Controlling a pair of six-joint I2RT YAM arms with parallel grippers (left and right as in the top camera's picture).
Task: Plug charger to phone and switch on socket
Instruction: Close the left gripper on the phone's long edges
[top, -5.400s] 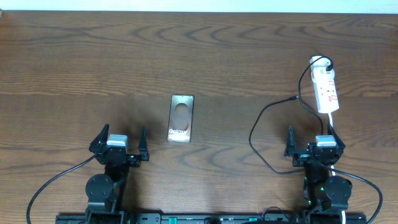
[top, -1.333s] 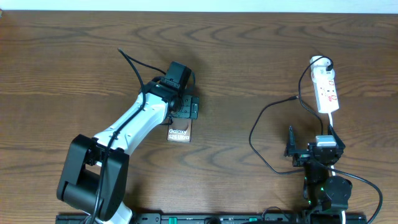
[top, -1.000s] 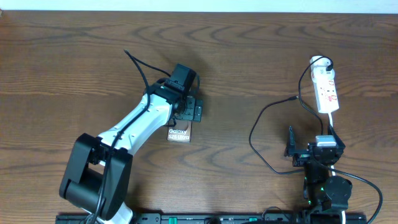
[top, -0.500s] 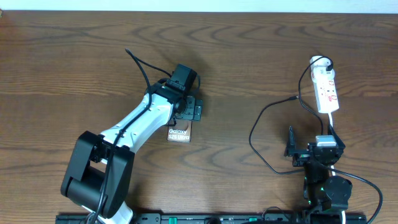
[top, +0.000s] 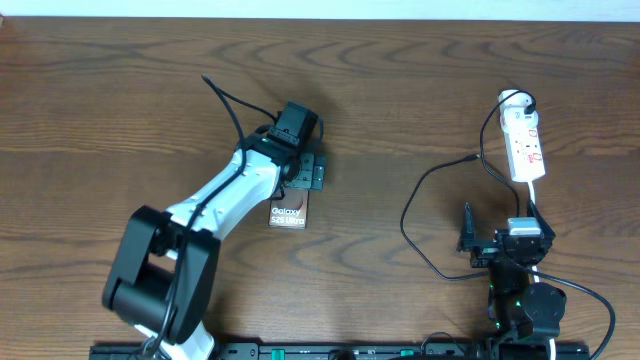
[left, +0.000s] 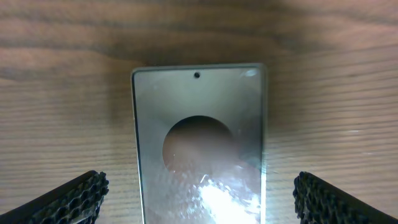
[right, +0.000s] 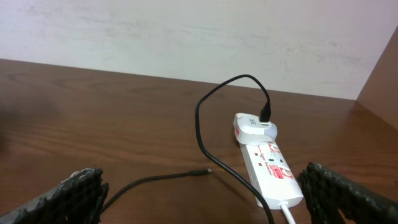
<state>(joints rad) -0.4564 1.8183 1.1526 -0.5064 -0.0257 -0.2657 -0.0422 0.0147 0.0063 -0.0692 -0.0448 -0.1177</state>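
The phone (top: 288, 214) lies flat left of the table's middle; its far end is hidden under my left gripper (top: 297, 182). In the left wrist view the phone (left: 199, 137) fills the middle, shiny with a dark round reflection. My left gripper (left: 199, 202) is open, its fingers (left: 68, 199) standing wide on either side and apart from the phone. The socket (top: 524, 145) lies at the far right. The charger (top: 405, 215) runs from a plug head (right: 266, 112) in a loop to its connector tip (right: 205, 171), which lies loose on the wood. My right gripper (right: 205, 199) is open and holds nothing.
A white adapter (right: 252, 126) sits at the socket's far end, and a white cord (right: 287, 214) leaves its near end toward my right arm's base (top: 525, 300). A pale wall (right: 186, 37) rises behind the table's far edge.
The left arm has come out from its rest place to over the phone; it is still lowering toward it. The right arm has stayed put.
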